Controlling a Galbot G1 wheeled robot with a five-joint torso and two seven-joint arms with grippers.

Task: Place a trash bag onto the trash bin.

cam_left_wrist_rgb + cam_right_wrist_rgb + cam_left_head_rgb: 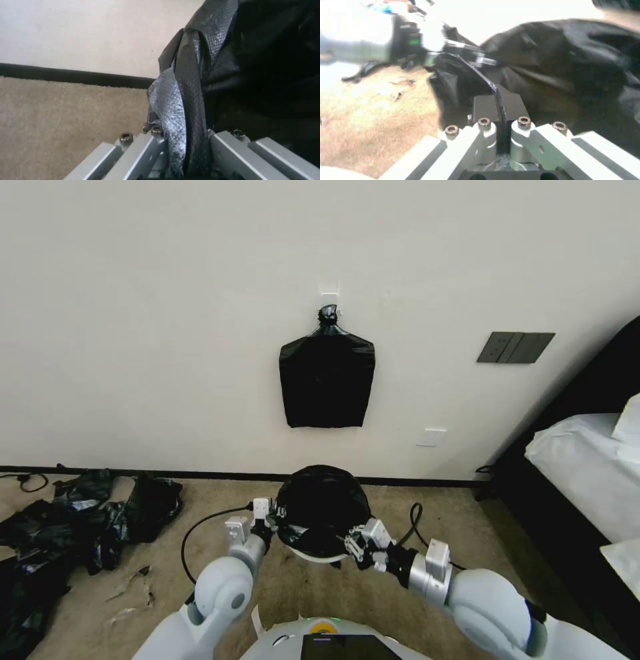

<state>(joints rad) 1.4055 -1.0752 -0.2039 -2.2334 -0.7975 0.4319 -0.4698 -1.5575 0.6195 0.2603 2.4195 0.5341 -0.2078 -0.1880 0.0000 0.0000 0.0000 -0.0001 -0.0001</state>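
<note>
Black film of the bag [323, 507] is stretched between both grippers on the carpet [167, 593], near the wall's baseboard, and is spread open over the bin, mouth up. It looks roughly round. A white sliver of the bin [313, 556] rim shows under the bag's near edge. The left gripper [265, 521] pinches the bag's left edge; in the left wrist view a fold of film [181, 120] runs down between its closed fingers [143, 150]. The right gripper [355, 545] clamps the bag's right edge; the right wrist view shows a thin strip of film [500, 110] caught between its pads [485, 107]. On the wall above hangs a flat black bundle [327, 377].
</note>
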